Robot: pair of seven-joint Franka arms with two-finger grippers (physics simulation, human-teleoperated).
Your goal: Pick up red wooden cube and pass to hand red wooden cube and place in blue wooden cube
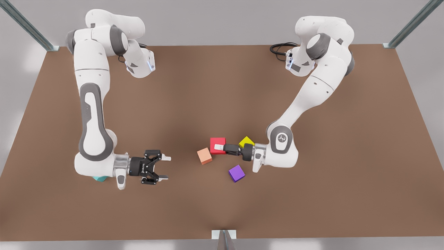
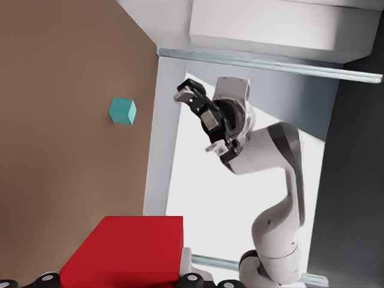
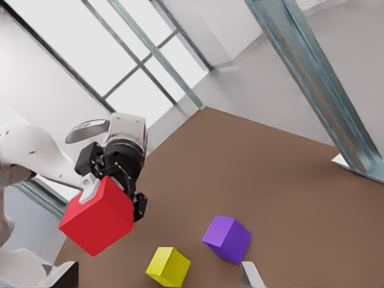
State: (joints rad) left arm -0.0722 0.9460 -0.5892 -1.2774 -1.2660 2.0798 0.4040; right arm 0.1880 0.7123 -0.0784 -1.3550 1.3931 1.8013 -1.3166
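Note:
The red wooden cube (image 1: 218,140) is clamped in my left gripper (image 1: 218,147), on the arm at the front view's right, near the table's middle. In the left wrist view the red cube (image 2: 123,252) sits close between the fingers. The right wrist view shows the same cube (image 3: 96,221) held off the table by the left gripper (image 3: 102,192). My right gripper (image 1: 168,168) hangs open and empty at the front view's left, facing the cube. The blue wooden cube (image 1: 100,178), teal, peeks out from under that arm's wrist and lies on the table in the left wrist view (image 2: 122,111).
A salmon cube (image 1: 204,156), a yellow cube (image 1: 246,141) and a purple cube (image 1: 236,173) lie around the left gripper. The brown table (image 1: 222,86) has metal frame posts at its corners. Purple (image 3: 228,238) and yellow (image 3: 168,266) cubes appear in the right wrist view.

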